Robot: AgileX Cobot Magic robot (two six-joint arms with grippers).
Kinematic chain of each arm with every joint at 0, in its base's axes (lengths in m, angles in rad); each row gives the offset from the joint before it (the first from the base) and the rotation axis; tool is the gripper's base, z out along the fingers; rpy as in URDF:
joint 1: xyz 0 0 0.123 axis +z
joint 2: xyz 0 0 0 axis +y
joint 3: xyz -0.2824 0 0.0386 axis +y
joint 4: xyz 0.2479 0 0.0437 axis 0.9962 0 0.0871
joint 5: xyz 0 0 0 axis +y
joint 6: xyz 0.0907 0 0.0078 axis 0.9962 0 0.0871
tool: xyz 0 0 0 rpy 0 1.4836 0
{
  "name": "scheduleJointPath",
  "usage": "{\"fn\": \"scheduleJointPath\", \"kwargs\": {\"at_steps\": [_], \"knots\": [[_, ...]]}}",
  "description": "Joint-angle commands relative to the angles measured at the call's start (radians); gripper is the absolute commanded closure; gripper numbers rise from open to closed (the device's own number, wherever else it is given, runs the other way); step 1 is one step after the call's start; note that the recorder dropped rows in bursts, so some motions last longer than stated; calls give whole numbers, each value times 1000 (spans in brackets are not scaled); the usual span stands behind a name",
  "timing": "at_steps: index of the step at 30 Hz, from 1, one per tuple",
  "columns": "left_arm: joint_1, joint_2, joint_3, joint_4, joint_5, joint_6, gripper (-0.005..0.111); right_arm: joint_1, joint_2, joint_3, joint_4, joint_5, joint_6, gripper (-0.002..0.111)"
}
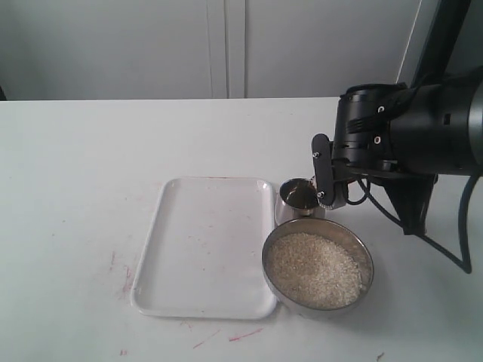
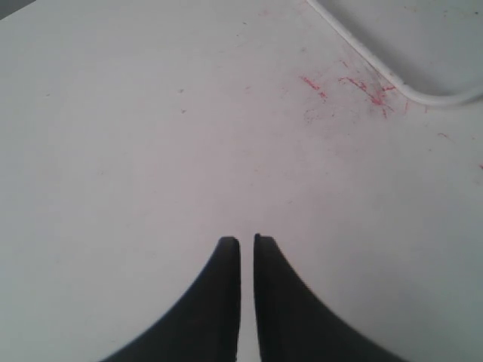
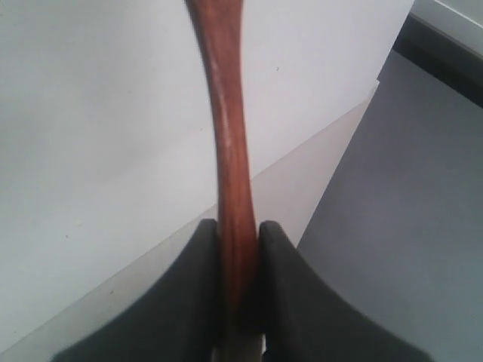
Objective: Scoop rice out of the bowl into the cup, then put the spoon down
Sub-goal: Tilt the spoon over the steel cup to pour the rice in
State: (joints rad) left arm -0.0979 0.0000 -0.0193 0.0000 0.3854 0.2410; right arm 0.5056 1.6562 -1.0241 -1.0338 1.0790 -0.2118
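- spoon handle clamped between the fingers of right gripper
- long axis runs straight out past the fingertips, far end cut off by frame
- left gripper nearly closed, holding nothing

Off-white rice fills a silvery steel bowl, with a matching steel cup at its 11 o'clock. The tray and table are white, and pink-red streaks mark the table at the tray's 8 o'clock. The spoon is glossy reddish-brown against the black right gripper.
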Motion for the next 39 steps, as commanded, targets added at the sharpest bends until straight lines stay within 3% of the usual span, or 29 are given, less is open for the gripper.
{"fn": "scheduleJointPath", "kwargs": {"at_steps": [1, 39], "knots": [[-5, 0, 9, -6, 49, -6, 92, -7, -2, -4, -36, 5, -14, 108], [-5, 0, 9, -6, 49, -6, 92, 87, -2, -4, -221, 89, -151, 108]]}}
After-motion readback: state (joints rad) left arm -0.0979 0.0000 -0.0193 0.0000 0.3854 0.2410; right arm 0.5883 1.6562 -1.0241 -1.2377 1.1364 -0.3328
